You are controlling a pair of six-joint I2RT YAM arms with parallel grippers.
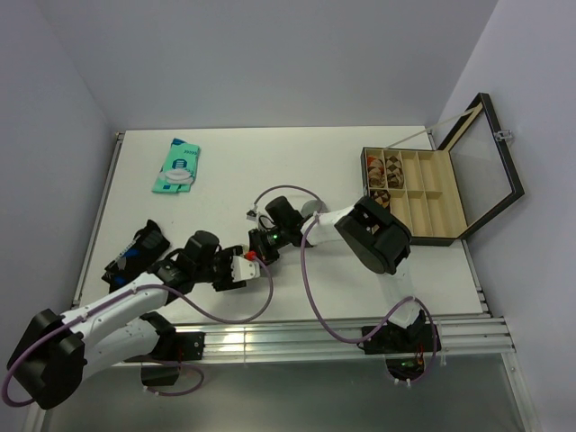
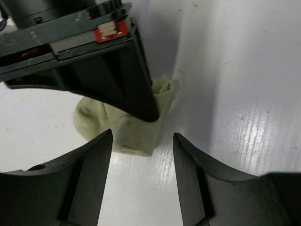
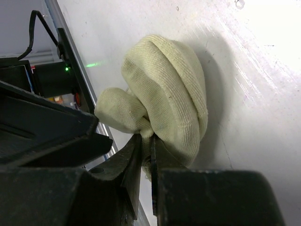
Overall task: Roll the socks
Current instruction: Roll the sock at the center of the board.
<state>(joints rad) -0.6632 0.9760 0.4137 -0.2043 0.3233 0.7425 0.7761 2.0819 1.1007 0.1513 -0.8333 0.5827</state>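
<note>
At the near edge of the table (image 1: 342, 171) the two arm bases sit bolted on a metal rail (image 1: 315, 328); both arms reach in toward the middle of the tabletop, where their ends almost meet. The left gripper (image 2: 142, 137) is released, its two dark fingers spread wide and hanging just above the surface; nothing is between them, though the near end of the beige sock (image 3: 169, 84) lies right in front of the gap. The right gripper (image 3: 146, 142) is clenched, its fingers pressed together on a folded edge of that sock; in the left wrist view one of its fingers (image 2: 141, 101) comes down from the upper left onto the fabric. The sock lies on the table bunched into a loose, rounded bundle, with a thick ribbed fold curling over a smaller lump; in the top view it is almost wholly hidden under the two wrists. A grey sock cannot be made out in any view.

Further back on the left, beside the left arm, lies a dark black-and-blue cloth (image 1: 135, 255); beyond it, near the far left of the table, a flat teal packet (image 1: 177, 166) lies well apart from the arms. On the far right stands a dark box (image 1: 432, 191) divided into compartments, a few of the left ones filled with small items; its glass lid (image 1: 490, 162) is tilted open toward the right wall.
</note>
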